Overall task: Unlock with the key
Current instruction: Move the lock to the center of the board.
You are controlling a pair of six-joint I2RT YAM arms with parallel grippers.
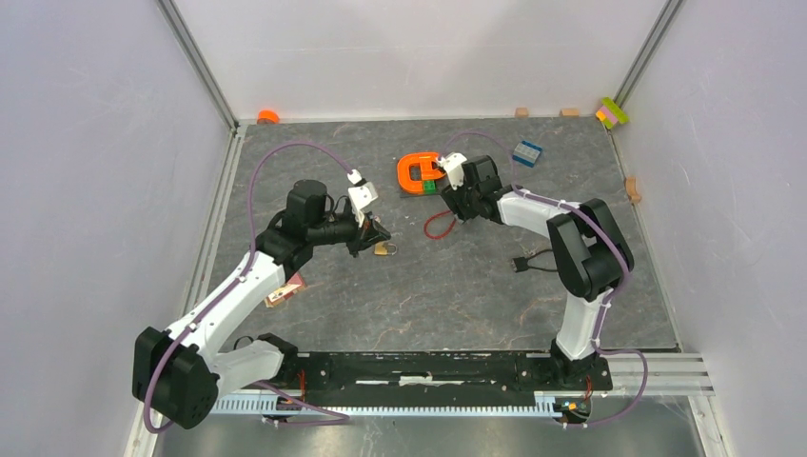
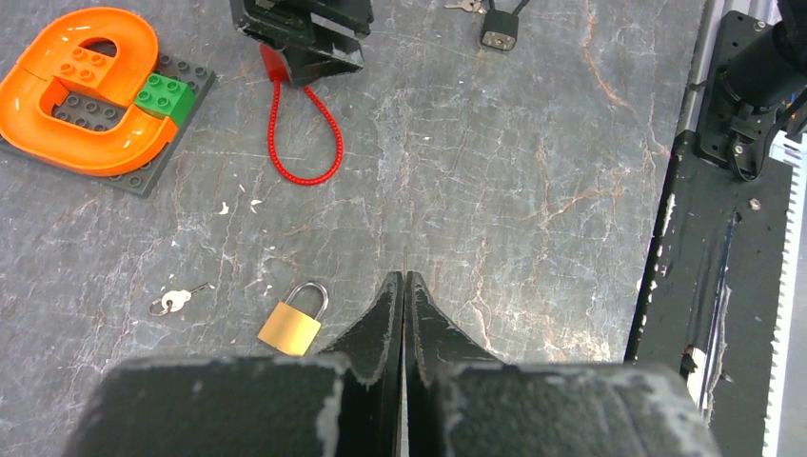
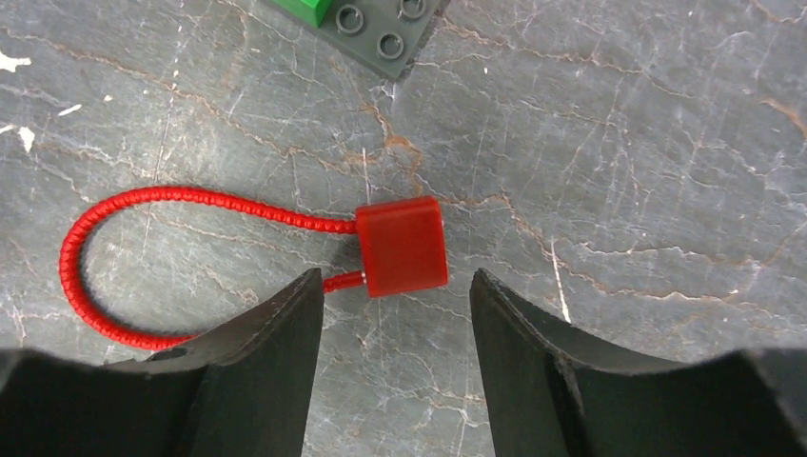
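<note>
Left wrist view gives the best look at the small gold padlock with the silver loop (image 2: 290,324). It is laid flat on the grey stone tabletop (image 2: 514,190), just beside the left claw (image 2: 404,278), and its loop is shut. A tiny silver key (image 2: 171,302) is laid near it, apart from it and not in any keyhole. The left claw is clenched tight and nothing is held in it.

The right claw (image 3: 395,278) is spread wide and nothing is held in it. It is hung low over a red cord lock (image 3: 402,246). The lock's red block is seen between the two fingers, and no touch is seen. The red cord is bent into a loop and both ends are tucked into the block, so this lock looks shut too. A black padlock (image 2: 499,30) is laid well apart from the gold one, and what look like more keys are cut off by the picture edge beside it.

Which lock is meant cannot be told for sure. The job is judged to be only at its start. No key is picked up, no key is pushed in, and no lock is opened. A key has to be grabbed, put into a keyhole and turned.

No box, bowl or bin is seen. Only one thing carries other things, a flat grey bumpy plate (image 2: 133,179). An orange curved block (image 2: 81,90) and a small green block (image 2: 164,95) are pressed on top of it.
</note>
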